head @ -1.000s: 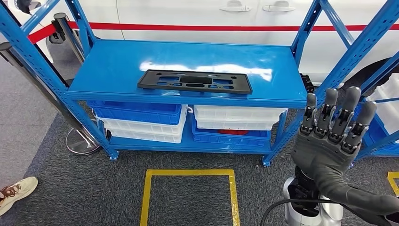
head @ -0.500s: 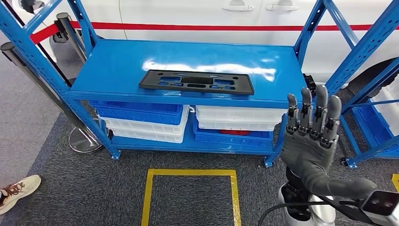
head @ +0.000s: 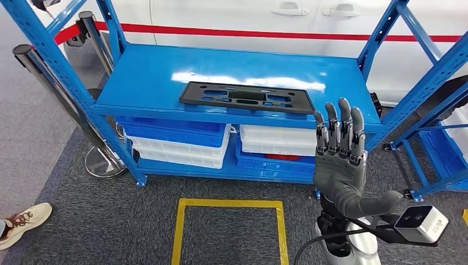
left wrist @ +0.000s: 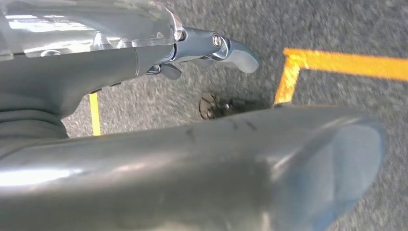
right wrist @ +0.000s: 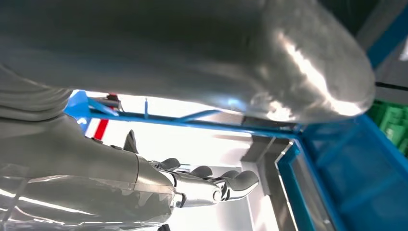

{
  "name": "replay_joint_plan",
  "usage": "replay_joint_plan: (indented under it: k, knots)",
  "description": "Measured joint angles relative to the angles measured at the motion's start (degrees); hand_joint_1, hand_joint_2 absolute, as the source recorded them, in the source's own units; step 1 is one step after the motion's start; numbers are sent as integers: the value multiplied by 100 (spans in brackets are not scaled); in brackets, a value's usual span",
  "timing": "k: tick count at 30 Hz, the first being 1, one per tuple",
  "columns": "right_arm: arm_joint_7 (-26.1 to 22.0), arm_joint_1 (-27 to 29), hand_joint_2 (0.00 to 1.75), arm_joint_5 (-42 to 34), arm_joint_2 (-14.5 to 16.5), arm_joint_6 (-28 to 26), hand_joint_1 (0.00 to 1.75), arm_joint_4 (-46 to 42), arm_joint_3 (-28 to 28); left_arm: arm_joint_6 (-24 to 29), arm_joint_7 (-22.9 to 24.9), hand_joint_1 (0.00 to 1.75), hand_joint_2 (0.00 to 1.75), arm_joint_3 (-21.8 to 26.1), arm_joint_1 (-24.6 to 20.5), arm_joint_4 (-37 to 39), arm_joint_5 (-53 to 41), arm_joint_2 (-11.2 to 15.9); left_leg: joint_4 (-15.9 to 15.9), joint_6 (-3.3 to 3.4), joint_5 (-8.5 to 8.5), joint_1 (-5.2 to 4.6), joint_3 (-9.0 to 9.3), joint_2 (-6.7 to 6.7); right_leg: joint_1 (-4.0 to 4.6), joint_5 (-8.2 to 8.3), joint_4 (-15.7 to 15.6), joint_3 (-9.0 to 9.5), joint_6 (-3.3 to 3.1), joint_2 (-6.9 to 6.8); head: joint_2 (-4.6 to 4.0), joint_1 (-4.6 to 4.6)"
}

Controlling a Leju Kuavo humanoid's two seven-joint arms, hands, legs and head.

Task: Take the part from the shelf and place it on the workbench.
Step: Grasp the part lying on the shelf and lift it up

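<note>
Since the earlier frames the whole scene has slid rightward with the camera, while the right hand (head: 338, 160) has drifted left across the frame and now stands just right of centre, fingers straight, close together, holding nothing. Flat black plastic part (head: 246, 97), a long plate with cut-out slots, lies above it at centre on the glossy blue metal shelf (head: 149, 83), near the front edge, within reach. Left hand (left wrist: 211, 50) hangs over speckled carpet, seemingly empty; how far open, I cannot tell.
</note>
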Motion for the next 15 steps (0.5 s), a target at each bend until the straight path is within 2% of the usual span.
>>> replay_joint_plan:
  k: [2, 4, 5, 6, 7, 8, 10, 11, 12, 13, 15]
  knots:
    - [6, -2, 0, -10, -37, -3, 0, 12, 18, -1, 1, 0, 0, 1, 0, 1, -13, 2, -8, 82, 7, -24, 0, 0, 1, -240, 374, -167, 1, 4, 0, 3]
    - [7, 2, 0, -16, -64, -3, 0, 31, 32, -2, 1, 0, 0, -1, -2, 2, -16, 4, -9, 135, 5, -79, -5, 0, 47, -604, 1160, -558, -29, 8, 0, 4]
    - [7, 7, 0, -19, -72, -3, 0, 45, 38, -2, 1, 0, 0, -1, -1, 2, -17, 4, -8, 157, 2, -117, -5, -1, 80, -705, 1502, -745, -57, 10, 0, 4]
    - [7, 12, 0, -21, -80, -3, 0, 61, 43, -2, 1, 0, 0, -2, -1, 2, -17, 4, -8, 180, -1, -160, 0, -4, 122, -701, 1677, -856, -107, 13, 0, 4]
    - [7, 14, 0, -23, -87, -3, 0, 73, 49, -2, 1, 0, 0, -3, -1, 2, -19, 4, -9, 201, -4, -207, 10, -11, 172, -579, 1616, -854, -183, 19, 0, 3]
    - [7, 13, 0, -24, -95, -3, 0, 80, 55, -2, 1, 0, 0, -3, -3, 2, -21, 4, -11, 220, -7, -256, 24, -21, 235, -373, 1338, -742, -290, 31, 0, 4]
    - [3, 2, 0, -25, -110, -4, 0, 81, 68, -3, -1, 0, 0, -7, -8, 2, -26, -15, -18, 249, -11, -312, 43, -39, 376, -25, 583, -414, -571, 58, 0, -20]
    - [-1, -8, 0, -25, -116, -5, 0, 78, 74, -5, -1, 0, 0, -12, -12, 3, -29, -31, -27, 253, -9, -320, 44, -42, 431, 59, 319, -301, -674, 61, 0, -37]
    - [-3, -17, 0, -23, -119, -10, 0, 73, 82, -7, -1, 0, 0, -20, -15, 3, -31, -45, -38, 248, -3, -309, 40, -42, 468, 81, 179, -247, -742, 58, 0, -55]
    - [-3, -20, 0, -22, -122, -18, 0, 70, 91, -9, -1, 0, 0, -31, -19, 4, -33, -52, -58, 230, 8, -307, 40, -39, 482, 91, 129, -231, -762, 48, 0, -68]
    - [-1, -23, 0, -17, -127, -33, 0, 63, 109, -8, 1, 0, 0, -48, -18, 4, -34, -51, -98, 188, 14, -320, 76, -33, 450, 168, -40, -146, -736, 33, 0, -63]
